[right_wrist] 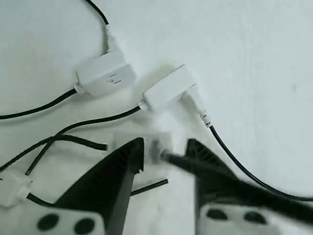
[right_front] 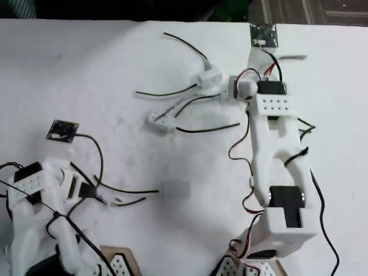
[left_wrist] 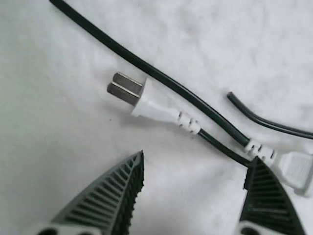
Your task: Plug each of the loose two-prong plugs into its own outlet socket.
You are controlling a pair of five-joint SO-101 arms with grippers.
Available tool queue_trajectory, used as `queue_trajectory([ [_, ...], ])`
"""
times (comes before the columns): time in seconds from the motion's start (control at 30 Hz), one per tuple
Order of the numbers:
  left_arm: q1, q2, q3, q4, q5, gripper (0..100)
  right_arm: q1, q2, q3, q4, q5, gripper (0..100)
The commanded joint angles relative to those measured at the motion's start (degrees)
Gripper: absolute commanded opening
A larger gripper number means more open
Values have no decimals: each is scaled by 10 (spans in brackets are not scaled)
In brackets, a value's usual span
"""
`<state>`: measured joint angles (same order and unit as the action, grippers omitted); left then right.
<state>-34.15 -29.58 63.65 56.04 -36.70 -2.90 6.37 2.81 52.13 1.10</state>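
- White plastic plug [left_wrist: 149,102], likely light and stiff, lies just ahead of the spread left gripper [left_wrist: 198,159].
- Best pinched by its body, not the prongs [left_wrist: 124,87] or springy cord [left_wrist: 222,148].
- Right gripper [right_wrist: 166,144]: fingers apart.

**Arm hardware as I see it from the remote station**
I identify the left arm [right_front: 26,227] and right arm [right_front: 270,144] by white printed shells, black servo blocks and loose black cabling; the right also carries red wires. The left gripper [left_wrist: 195,164] has ribbed grey fingers [left_wrist: 117,196]. The right gripper [right_wrist: 165,144] has black fingers [right_wrist: 112,181] on white bases with screw holes.
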Motion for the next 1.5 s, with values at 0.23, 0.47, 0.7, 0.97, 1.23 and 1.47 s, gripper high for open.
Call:
queue_trajectory([
  [0.23, -1, -19, 1, -9, 5, 328, -8, -140, -36, 198, 4, 303],
  [0.47, 1, -19, -3, -7, 6, 328, -26, -219, -36, 337, 2, 19],
  [0.7, 2, -19, -55, 44, 6, 328, -45, -281, 0, 440, 4, 17],
  [0.97, 72, -19, -234, 146, -15, 328, -47, -342, 163, 419, 1, 19],
  [1.23, 258, -12, -308, 108, -51, 311, -42, -354, 307, 291, 0, 19],
  [1.47, 369, 72, -336, 23, -9, 255, 7, -354, 331, 254, 0, 19],
])
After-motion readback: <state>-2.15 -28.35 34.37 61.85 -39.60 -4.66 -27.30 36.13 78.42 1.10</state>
